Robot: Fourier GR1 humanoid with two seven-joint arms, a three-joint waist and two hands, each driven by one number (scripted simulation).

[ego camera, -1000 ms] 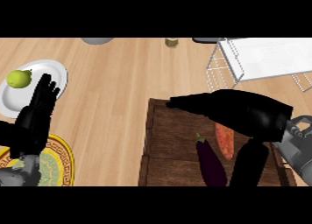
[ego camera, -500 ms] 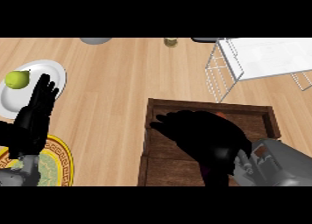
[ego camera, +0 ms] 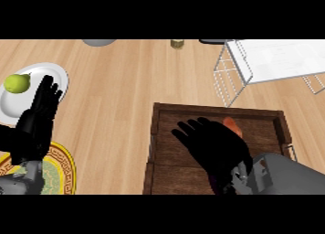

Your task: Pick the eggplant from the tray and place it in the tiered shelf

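Note:
A dark wooden tray (ego camera: 158, 137) lies on the counter at lower centre. My right hand (ego camera: 212, 141) hovers flat over the tray with its fingers straight and spread, pointing to the upper left. It covers the spot where the eggplant lay, so the eggplant is hidden. An orange vegetable (ego camera: 231, 124) peeks out past the fingers. The white wire tiered shelf (ego camera: 280, 59) stands at the upper right, beyond the tray. My left hand (ego camera: 37, 119) rests open at the left edge, fingers up.
A white plate (ego camera: 40, 75) with a green fruit (ego camera: 17, 83) sits at the upper left. A yellow patterned plate (ego camera: 60, 167) lies at the lower left. A grey bowl (ego camera: 97, 42) and a small jar (ego camera: 177, 44) stand along the far edge.
My right hand has swung left and down over the tray, covering the eggplant that showed a second ago. The left hand has stayed still.

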